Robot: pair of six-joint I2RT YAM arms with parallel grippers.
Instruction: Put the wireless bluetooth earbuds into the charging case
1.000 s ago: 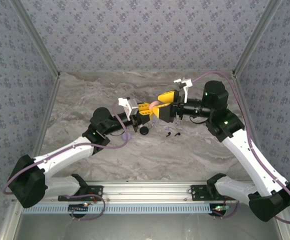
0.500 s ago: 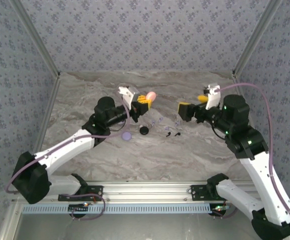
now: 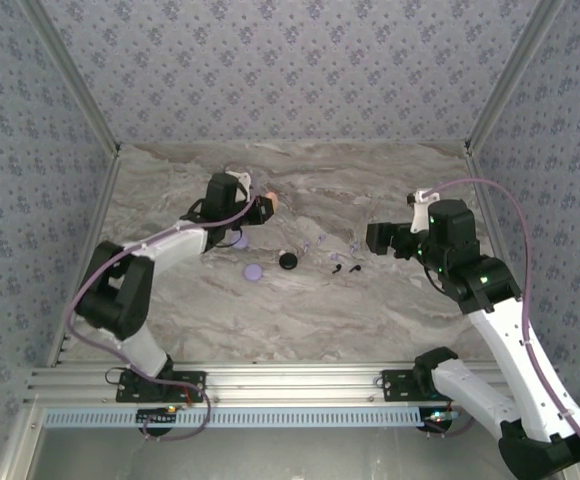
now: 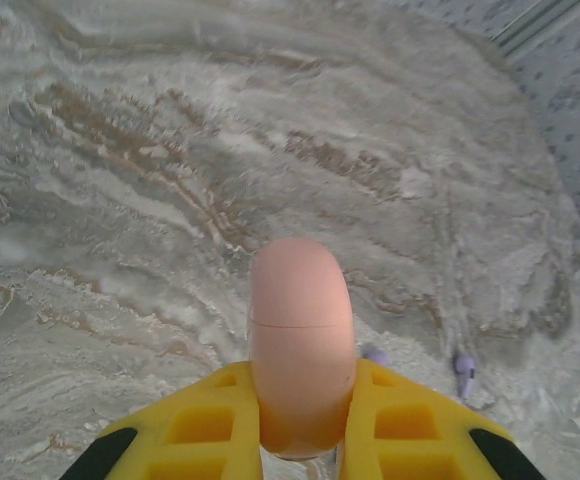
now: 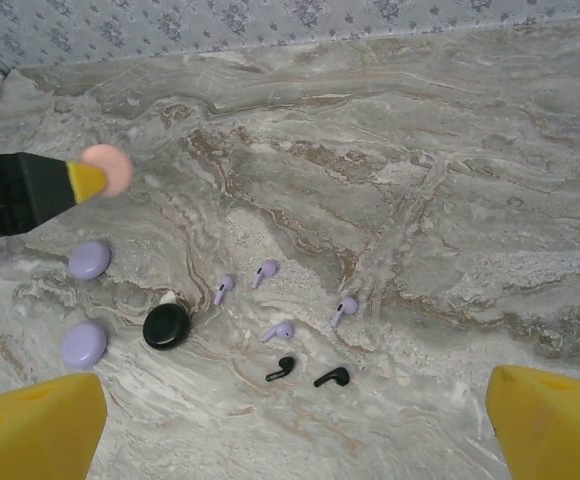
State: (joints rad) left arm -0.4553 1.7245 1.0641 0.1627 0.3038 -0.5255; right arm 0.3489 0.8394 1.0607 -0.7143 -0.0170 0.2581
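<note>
Left gripper (image 4: 302, 385) pinching pink case (image 4: 300, 300) by lower end, held off worktop (image 4: 170, 150), probably lowering it to set it down. Lid looks shut, view blurry. Right gripper (image 5: 290, 400) spread wide above earbuds (image 5: 279, 330), loose on worktop beside black case (image 5: 166, 326).

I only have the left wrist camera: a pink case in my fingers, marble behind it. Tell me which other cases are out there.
Observer: A black case and two lilac cases lie on the table, nearer the arm bases than your pink case.
Operator: Count the loose buds.
Observer: Four lilac earbuds and two black earbuds, all lying apart from the cases.
Operator: Report the other arm.
Observer: The right gripper is open, with nothing between its fingers.
</note>
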